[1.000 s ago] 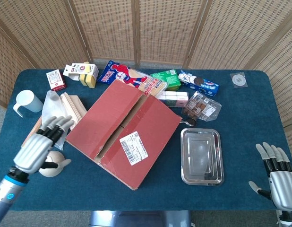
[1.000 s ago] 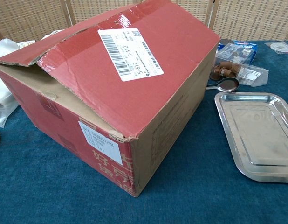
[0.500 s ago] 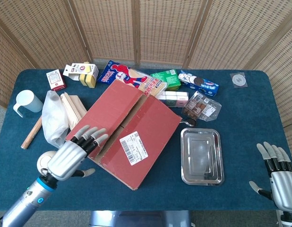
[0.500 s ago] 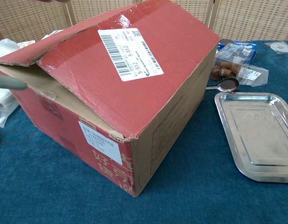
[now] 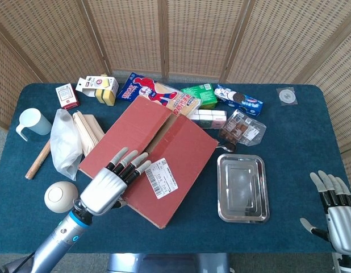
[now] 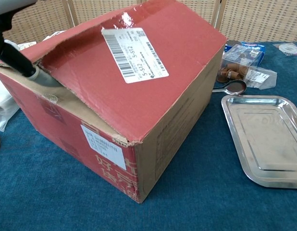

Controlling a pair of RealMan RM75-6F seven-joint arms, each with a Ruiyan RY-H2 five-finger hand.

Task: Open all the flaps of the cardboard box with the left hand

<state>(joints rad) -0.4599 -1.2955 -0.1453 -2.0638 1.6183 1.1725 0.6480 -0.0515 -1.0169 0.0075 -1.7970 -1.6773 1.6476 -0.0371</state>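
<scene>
The red cardboard box (image 5: 155, 156) stands mid-table, its two top flaps lying down with a narrow seam between them. A white shipping label (image 5: 160, 178) sits on the near flap. My left hand (image 5: 110, 185) hovers over the box's near left corner, fingers (image 5: 132, 163) spread across the flaps and nothing gripped. In the chest view the box (image 6: 139, 96) fills the frame, and one dark fingertip of the left hand (image 6: 23, 62) pokes into the seam under the labelled flap's edge. My right hand (image 5: 334, 207) hangs open over the table's near right corner.
A steel tray (image 5: 242, 187) lies right of the box, with a spoon (image 6: 230, 88) and a snack packet (image 5: 242, 128) behind it. Left of the box are a white ball (image 5: 61, 196), a plastic bag (image 5: 65, 142), a wooden stick and a white cup (image 5: 30, 122). Food packs line the back.
My left hand has swung right from beside the white ball onto the box's near left corner, and a fingertip now sits in the flap seam. The right hand has barely moved.
</scene>
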